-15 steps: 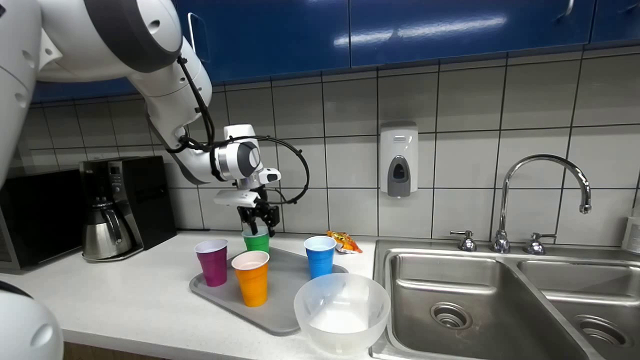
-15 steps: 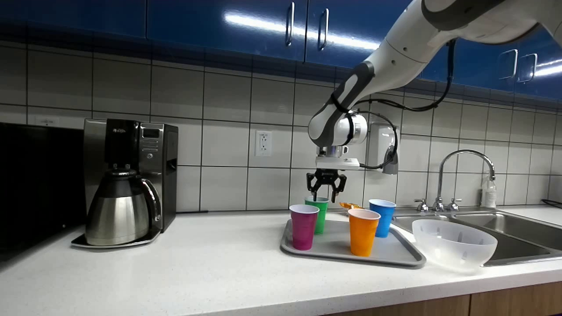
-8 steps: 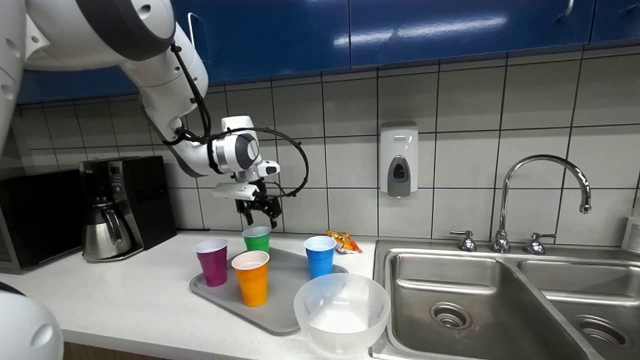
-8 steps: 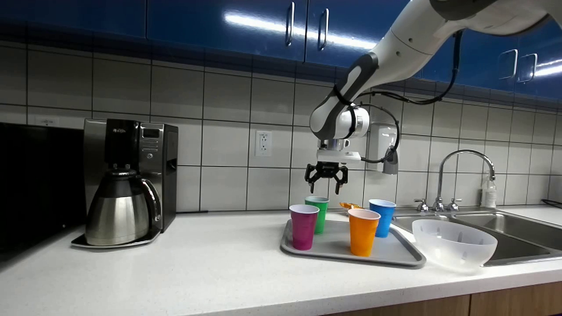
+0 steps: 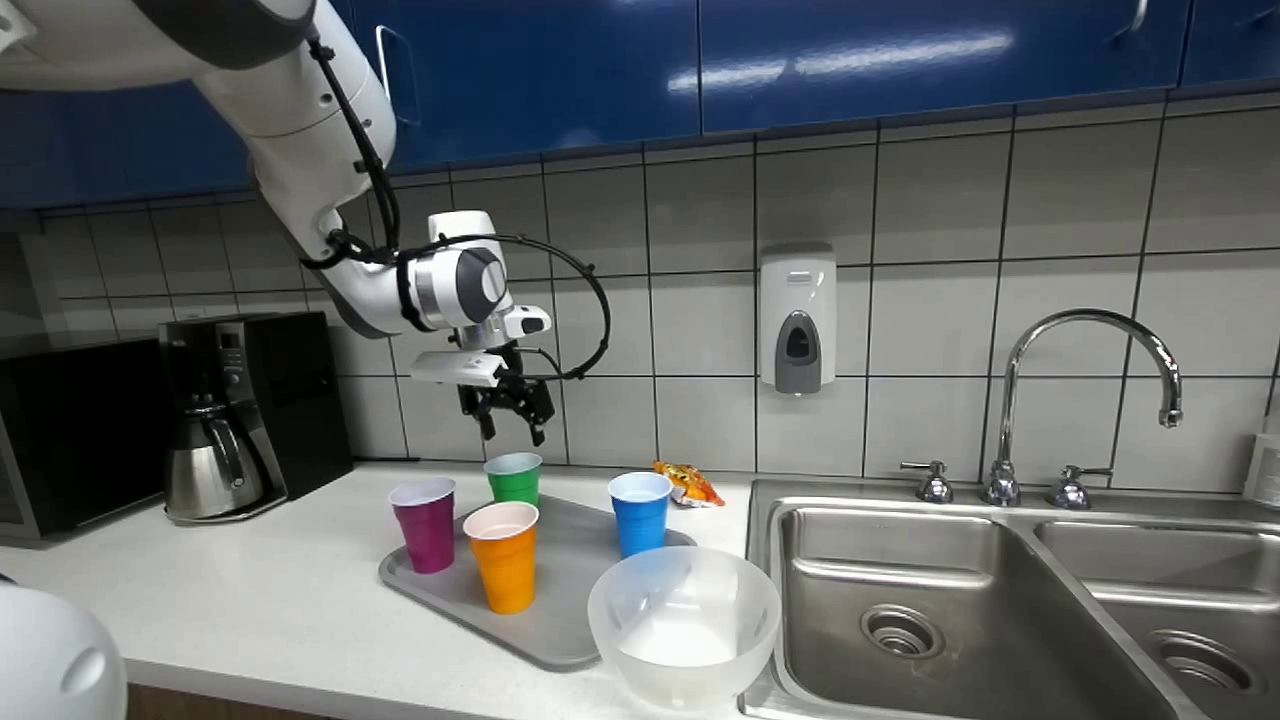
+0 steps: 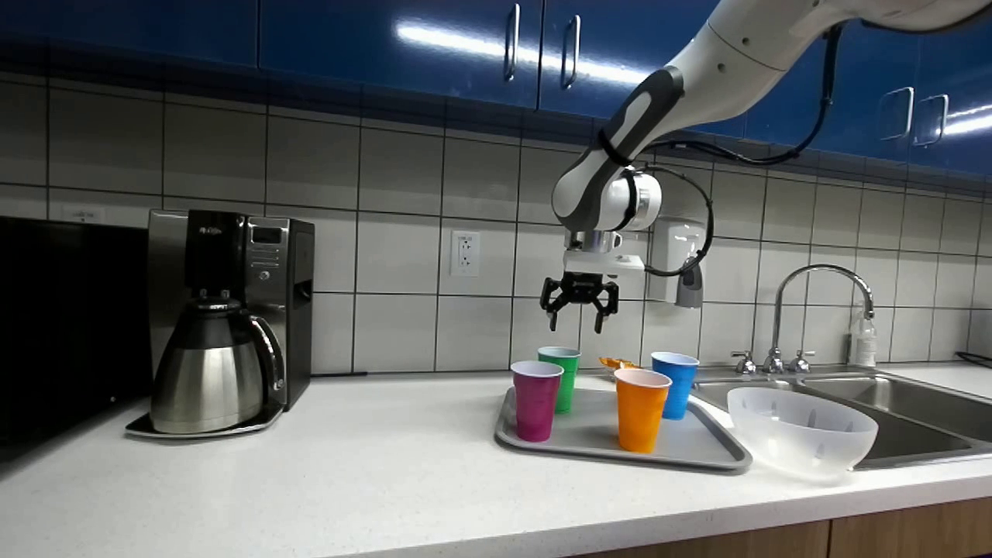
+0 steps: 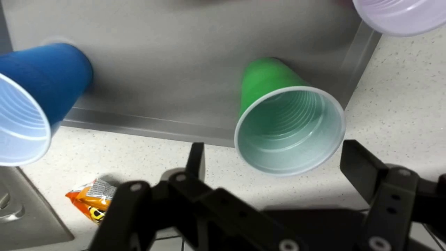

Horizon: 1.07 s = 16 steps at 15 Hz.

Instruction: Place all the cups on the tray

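Rising clear, the gripper (image 6: 576, 324) hangs mid-frame in an exterior view, spread wide, holding nothing. The green cup (image 6: 569, 377), purple cup (image 6: 536, 404), orange cup (image 6: 642, 412) and blue cup (image 6: 677, 389) all stand on the tray (image 6: 704, 443), lower right; placing looks finished.

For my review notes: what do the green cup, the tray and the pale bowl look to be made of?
Green cup: most likely plastic, lightly glossy; its ribbed inner wall carries bright highlights.
Tray: probably matte plastic, from its dull grey surface, though coated metal is possible.
Pale bowl: frosted plastic or glass; its cloudy, translucent wall fits either.
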Each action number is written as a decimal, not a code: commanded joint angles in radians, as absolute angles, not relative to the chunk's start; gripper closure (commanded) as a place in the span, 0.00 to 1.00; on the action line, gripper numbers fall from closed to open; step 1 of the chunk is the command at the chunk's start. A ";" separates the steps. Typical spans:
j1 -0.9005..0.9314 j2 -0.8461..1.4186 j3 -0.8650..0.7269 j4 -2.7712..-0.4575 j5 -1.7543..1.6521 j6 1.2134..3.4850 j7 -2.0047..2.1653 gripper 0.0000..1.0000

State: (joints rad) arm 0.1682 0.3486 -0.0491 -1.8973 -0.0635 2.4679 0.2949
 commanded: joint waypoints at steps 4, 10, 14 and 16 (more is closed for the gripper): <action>0.147 0.225 -0.011 -2.037 -0.069 2.489 0.243 0.00; 0.147 0.146 0.013 -2.126 -0.070 2.509 0.188 0.00; 0.152 0.091 0.029 -2.199 -0.094 2.551 0.170 0.00; 0.151 0.063 0.040 -2.237 -0.095 2.564 0.156 0.00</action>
State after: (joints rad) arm 0.1683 0.1391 0.0140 -2.1506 -0.0785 2.5296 0.1876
